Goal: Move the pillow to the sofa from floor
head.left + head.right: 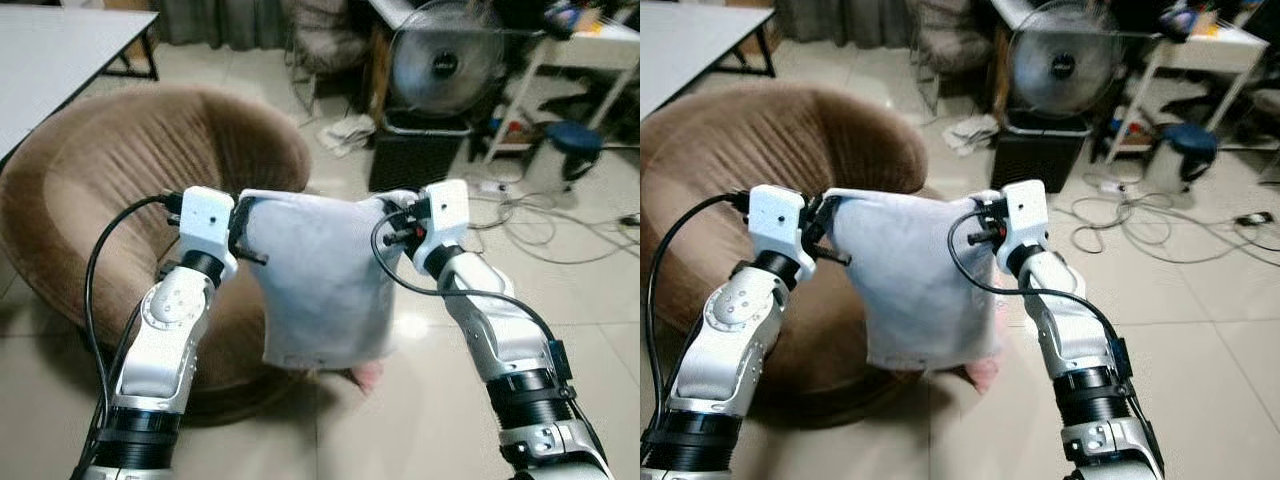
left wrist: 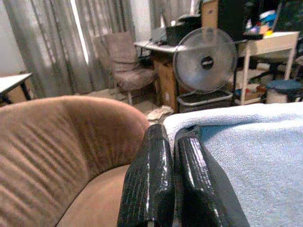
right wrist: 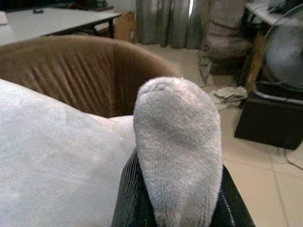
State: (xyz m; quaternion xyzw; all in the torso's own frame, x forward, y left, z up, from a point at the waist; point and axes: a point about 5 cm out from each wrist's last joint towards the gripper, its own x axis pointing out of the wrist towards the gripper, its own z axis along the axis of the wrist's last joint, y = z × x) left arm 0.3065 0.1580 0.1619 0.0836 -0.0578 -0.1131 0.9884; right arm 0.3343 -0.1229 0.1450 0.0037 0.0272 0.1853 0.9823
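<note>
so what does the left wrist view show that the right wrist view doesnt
Left wrist view alone: the left gripper, its fingers pinched on the pillow's edge, the whole fan, and a white desk behind it.

Right wrist view alone: the right gripper with a bunched pillow corner sticking up between its fingers, and a white table behind the sofa.

Both: the pale pillow, the brown sofa, curtains, and the tiled floor.
</note>
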